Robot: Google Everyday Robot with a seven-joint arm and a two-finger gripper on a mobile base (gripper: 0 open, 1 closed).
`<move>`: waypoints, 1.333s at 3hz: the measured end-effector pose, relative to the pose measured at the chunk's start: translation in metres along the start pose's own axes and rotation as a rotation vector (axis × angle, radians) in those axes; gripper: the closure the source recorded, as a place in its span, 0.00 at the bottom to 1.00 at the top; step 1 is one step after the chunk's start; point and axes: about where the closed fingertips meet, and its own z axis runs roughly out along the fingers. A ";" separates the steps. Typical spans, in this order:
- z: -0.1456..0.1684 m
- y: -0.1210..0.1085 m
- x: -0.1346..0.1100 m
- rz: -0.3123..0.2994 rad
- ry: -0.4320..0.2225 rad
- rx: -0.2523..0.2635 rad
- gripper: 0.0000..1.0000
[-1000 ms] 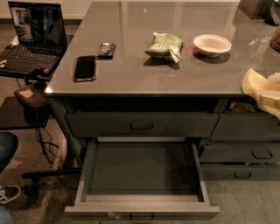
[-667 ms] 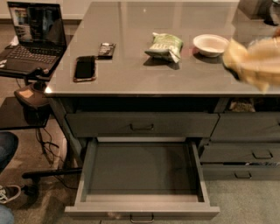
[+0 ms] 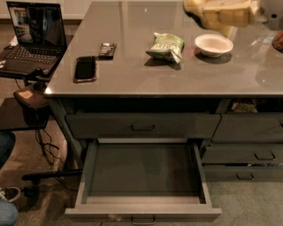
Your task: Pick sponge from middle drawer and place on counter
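Since a moment ago, my pale yellow gripper has travelled up and to the left from the right edge of the view. It now hangs blurred in the air over the back of the large, slightly glossy grey counter [image 3: 132,77], just above the small white bowl [image 3: 213,45]. It looks lumpy and soft, lighter on top and shaded below. The grey arm sits right against the gripper's right end at the top corner of the view. How wide the gripper stands, and whether it grips the sponge, I cannot tell. The wide dark grey middle drawer [image 3: 141,172] is pulled out below, its flat dark interior bare. A crumpled green snack bag [image 3: 166,46] lies left of the bowl, and a flat black phone [image 3: 85,68] lies near the counter's left edge.
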 end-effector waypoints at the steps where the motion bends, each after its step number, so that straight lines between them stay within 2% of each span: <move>1: 0.001 0.001 0.000 0.001 0.001 -0.002 1.00; 2: 0.019 -0.005 0.012 -0.024 -0.004 0.043 1.00; 3: 0.058 -0.041 0.036 -0.066 0.023 0.135 1.00; 4: 0.098 -0.027 0.016 -0.088 -0.016 0.091 1.00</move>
